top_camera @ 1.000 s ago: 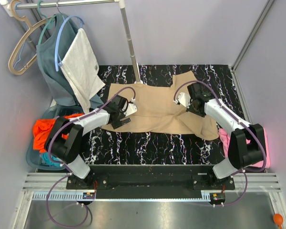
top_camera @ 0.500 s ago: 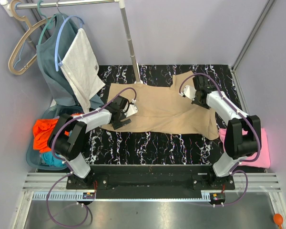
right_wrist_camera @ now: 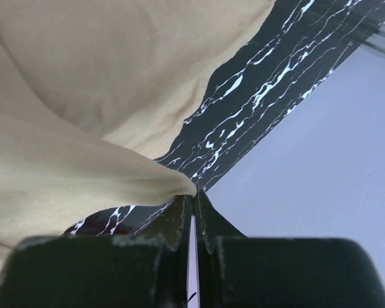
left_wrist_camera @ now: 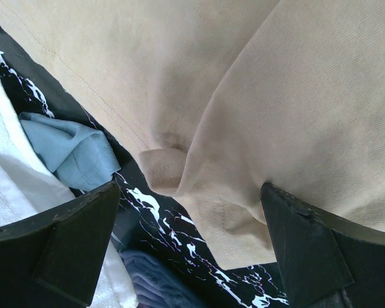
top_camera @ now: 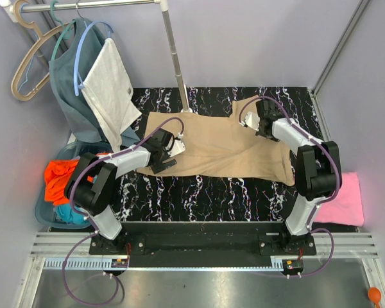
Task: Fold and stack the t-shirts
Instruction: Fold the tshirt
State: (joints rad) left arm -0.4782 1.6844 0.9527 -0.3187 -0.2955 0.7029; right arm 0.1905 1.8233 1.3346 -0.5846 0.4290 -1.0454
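The tan t-shirt (top_camera: 218, 151) lies spread on the black marbled table (top_camera: 199, 196). My left gripper (top_camera: 162, 159) hovers open over its bottom hem corner; in the left wrist view the hem (left_wrist_camera: 237, 224) corner lies between the wide-apart fingers of the gripper (left_wrist_camera: 191, 189). My right gripper (top_camera: 263, 120) is at the shirt's far right part, shut on a pinch of tan cloth (right_wrist_camera: 83, 160), which peaks at the closed gripper tips (right_wrist_camera: 192, 196). The pink t-shirt (top_camera: 346, 199) lies at the table's right edge. Orange (top_camera: 61, 176) and teal (top_camera: 64, 215) shirts sit in the basket at left.
A blue basket (top_camera: 46, 215) stands left of the table. The clothes rack pole (top_camera: 176, 58) rises at the back, with a grey-blue shirt (top_camera: 67, 83) and white cloth (top_camera: 112, 86) on hangers. Grey walls close in on three sides.
My right gripper has moved toward the far edge with the tan cloth in it. The left gripper has stayed open in place.
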